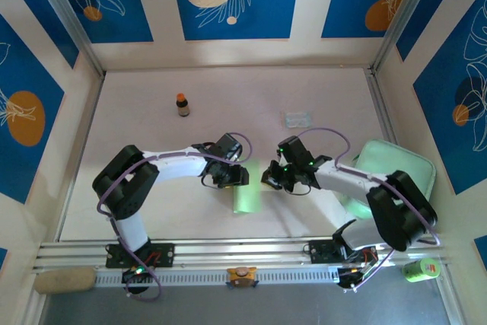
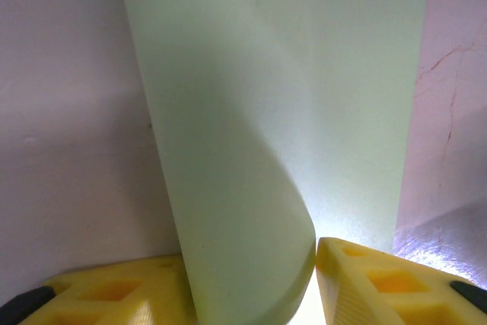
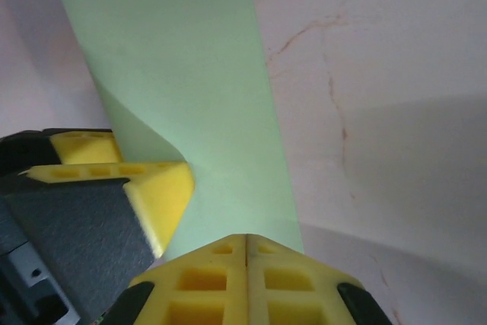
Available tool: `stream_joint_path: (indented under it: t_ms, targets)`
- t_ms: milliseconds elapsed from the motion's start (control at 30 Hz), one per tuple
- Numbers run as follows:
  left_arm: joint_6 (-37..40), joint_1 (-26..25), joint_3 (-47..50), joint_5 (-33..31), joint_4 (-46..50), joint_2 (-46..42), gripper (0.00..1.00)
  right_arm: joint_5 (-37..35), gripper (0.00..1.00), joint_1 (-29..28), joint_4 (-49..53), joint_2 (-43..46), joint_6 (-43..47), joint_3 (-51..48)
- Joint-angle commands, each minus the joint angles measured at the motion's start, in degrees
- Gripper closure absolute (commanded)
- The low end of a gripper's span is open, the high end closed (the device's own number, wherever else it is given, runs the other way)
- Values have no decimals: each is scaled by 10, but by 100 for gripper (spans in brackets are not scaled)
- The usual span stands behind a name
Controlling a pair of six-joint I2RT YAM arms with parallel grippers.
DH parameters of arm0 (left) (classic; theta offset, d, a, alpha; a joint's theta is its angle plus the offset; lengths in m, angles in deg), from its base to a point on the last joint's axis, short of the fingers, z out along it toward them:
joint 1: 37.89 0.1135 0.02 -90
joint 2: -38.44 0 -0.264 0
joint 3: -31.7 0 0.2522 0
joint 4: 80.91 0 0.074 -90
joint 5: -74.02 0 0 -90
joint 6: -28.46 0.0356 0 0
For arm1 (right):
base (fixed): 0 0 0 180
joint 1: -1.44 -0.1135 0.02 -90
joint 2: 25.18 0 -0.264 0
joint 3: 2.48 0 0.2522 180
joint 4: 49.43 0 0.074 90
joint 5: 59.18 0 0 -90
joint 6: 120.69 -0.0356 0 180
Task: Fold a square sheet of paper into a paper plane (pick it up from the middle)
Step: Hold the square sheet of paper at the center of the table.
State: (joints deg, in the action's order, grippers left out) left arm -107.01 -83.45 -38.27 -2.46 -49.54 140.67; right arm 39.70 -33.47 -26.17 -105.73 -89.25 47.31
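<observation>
The square sheet of paper [image 1: 246, 197] lies pale green on the white table between the arms, doubled over into a narrow strip. In the left wrist view the sheet [image 2: 304, 97] curls into a soft loop that fills the gap between the yellow fingers [image 2: 373, 283]. My left gripper [image 2: 251, 258] is half open around that loop, and stands at the strip's far end [image 1: 234, 176]. My right gripper [image 3: 246, 240] is shut, its fingers pressed flat together over the sheet's [image 3: 205, 74] near edge, with no paper visible in the seam. It stands just right of the strip [image 1: 272, 178].
A small brown bottle [image 1: 183, 104] with an orange cap stands at the back left. A clear plastic packet [image 1: 297, 119] lies at the back right. A mint green tray [image 1: 399, 165] sits under the right arm's elbow.
</observation>
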Motion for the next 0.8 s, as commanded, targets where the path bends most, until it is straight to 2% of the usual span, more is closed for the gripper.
stream_joint_path:
  t_ms: [0,200,333,500,767]
  targets:
    - [19,-1,28,-47,-27,64,50,-25,98,-18,3,-32,14,28]
    - [17,-1,32,-47,-31,63,50,-61,99,-49,-51,-36,17,22]
    - [16,-1,33,-45,-34,66,50,-37,100,-45,-33,-53,25,38]
    - [15,-1,33,-43,-36,66,50,-3,100,-45,-83,-72,16,23]
    - [13,-1,34,-42,-39,67,50,10,100,-43,-92,-94,14,19]
